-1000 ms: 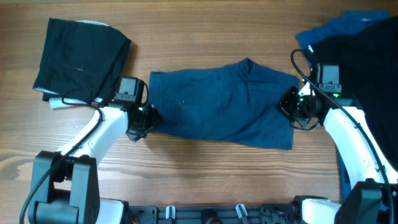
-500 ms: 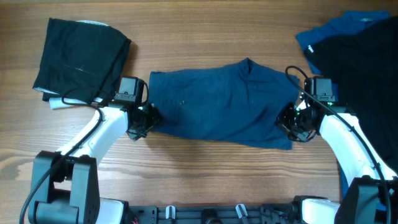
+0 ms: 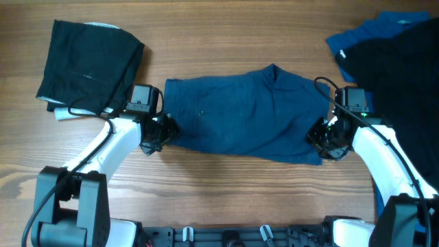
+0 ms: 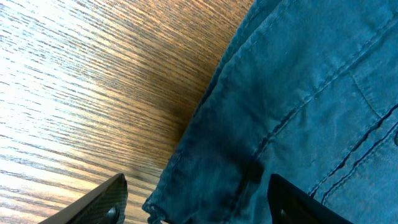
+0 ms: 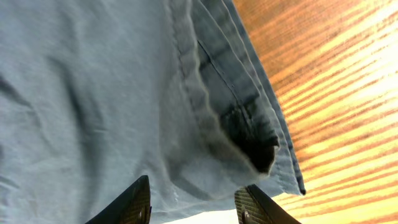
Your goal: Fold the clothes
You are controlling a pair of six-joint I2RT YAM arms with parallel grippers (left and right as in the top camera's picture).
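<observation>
Item 1. Navy garment (image 3: 243, 113): you find it spread flat across the middle of the bench (image 3: 226, 34), long side running left to right, with a small pale button (image 3: 201, 114) on its left half. A collar-like peak rises at its far edge.

Item 2. Left end effector (image 3: 161, 130): it sits at the garment's left near corner. In your left wrist view the two fingers (image 4: 102, 202) stand wide apart at the bottom of the picture, with the stitched hem of the cloth (image 4: 298, 93) lying between them over bare wood (image 4: 93, 81). The jaws are wide and not clamped.

Item 3. Right end effector (image 3: 322, 140): it sits at the garment's right near corner. In your right wrist view the fingers (image 5: 124, 205) are parted, and the folded seam edge (image 5: 224, 112) lies between them and just ahead; whether the pads touch the cloth, you cannot tell.

Item 4. Black garment (image 3: 86, 65): folded into a rectangle at the far left, apart from the navy one, with a pale strip (image 3: 62, 113) showing under its near edge.

Item 5. Unfolded pile at the far right: a black garment (image 3: 405, 75) lying over a brighter blue garment (image 3: 363, 34).
</observation>
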